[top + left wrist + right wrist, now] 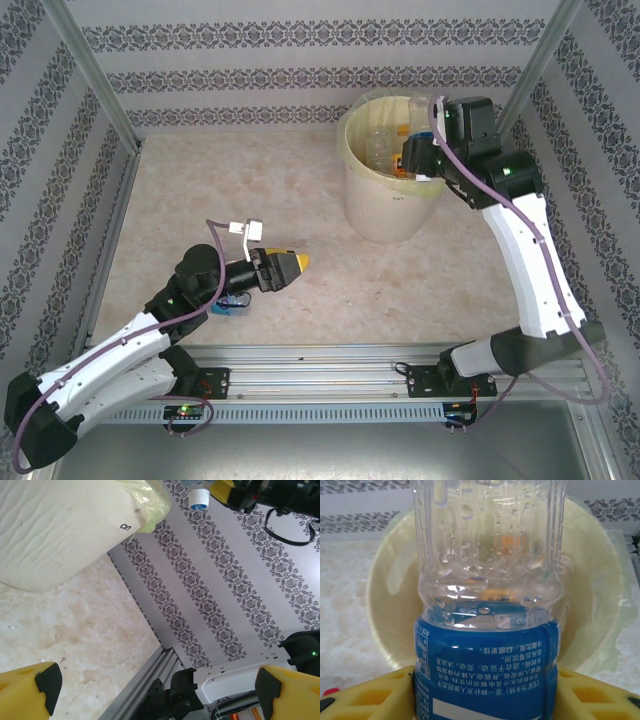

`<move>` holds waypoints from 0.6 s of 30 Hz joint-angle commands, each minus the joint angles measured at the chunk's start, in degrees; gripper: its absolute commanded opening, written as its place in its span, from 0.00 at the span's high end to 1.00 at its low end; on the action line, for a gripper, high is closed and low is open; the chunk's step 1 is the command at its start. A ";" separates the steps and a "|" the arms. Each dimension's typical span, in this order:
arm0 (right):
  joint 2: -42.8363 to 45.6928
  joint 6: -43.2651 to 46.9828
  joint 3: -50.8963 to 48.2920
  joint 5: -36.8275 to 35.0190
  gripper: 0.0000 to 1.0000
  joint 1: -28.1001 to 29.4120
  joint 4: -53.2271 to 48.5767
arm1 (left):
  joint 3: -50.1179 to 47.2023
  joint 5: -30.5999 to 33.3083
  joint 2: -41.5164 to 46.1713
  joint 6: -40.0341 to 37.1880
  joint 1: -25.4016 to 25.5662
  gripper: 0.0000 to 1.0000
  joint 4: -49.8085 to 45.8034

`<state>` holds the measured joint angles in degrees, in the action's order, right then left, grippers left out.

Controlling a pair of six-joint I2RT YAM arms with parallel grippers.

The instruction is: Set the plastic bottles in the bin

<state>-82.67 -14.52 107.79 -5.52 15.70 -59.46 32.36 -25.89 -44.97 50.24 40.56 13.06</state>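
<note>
Seen from above, a pale marble-patterned table [220, 190] sits between patterned walls [300, 60], with a large cream bin [385, 215] lined with a yellow bag [145, 505] at the far right. The right gripper [415, 158] hangs over the bin's mouth. Its yellow fingers [365, 700] are closed on a clear bottle [487, 605], gripping it around its blue label, and the bare, droplet-beaded part reaches out over the opening. A second bottle [383, 143], also clear, lies inside the bin. The left gripper [290, 265] hovers high over the middle of the table, well apart from the bin, with its jaws spread wide and nothing in them. A small blue object [230, 303] lies half hidden under the left arm. It may be another bottle, but too little of it shows to tell. The step in hand looks like the release. The main risk is placement: from above, the right gripper sits toward the bin's right rim rather than its centre, so a bottle let go at an angle could strike the rim, or catch the loose bag, and tumble back onto the table. The bottle also looks wet and smooth — if the fingers loosen unevenly, it may swing before it falls and land outside the bin.
</note>
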 commanded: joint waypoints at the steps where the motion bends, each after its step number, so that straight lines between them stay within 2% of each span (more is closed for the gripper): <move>1: -3.34 1.43 3.78 0.87 0.42 -2.36 -2.64 | 1.78 0.97 0.85 -2.34 1.02 0.00 -1.57; 13: -13.79 2.48 11.87 4.28 0.37 -7.26 -4.96 | 2.35 2.38 1.37 -3.04 1.03 0.00 -4.61; 18: -15.15 2.92 13.43 4.20 0.23 -7.55 -5.78 | 2.62 2.92 1.90 -3.39 1.02 0.00 -6.01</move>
<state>-97.41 -12.45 118.91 -1.87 8.73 -63.68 32.64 -23.70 -44.27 48.27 40.88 8.47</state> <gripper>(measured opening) 0.754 0.999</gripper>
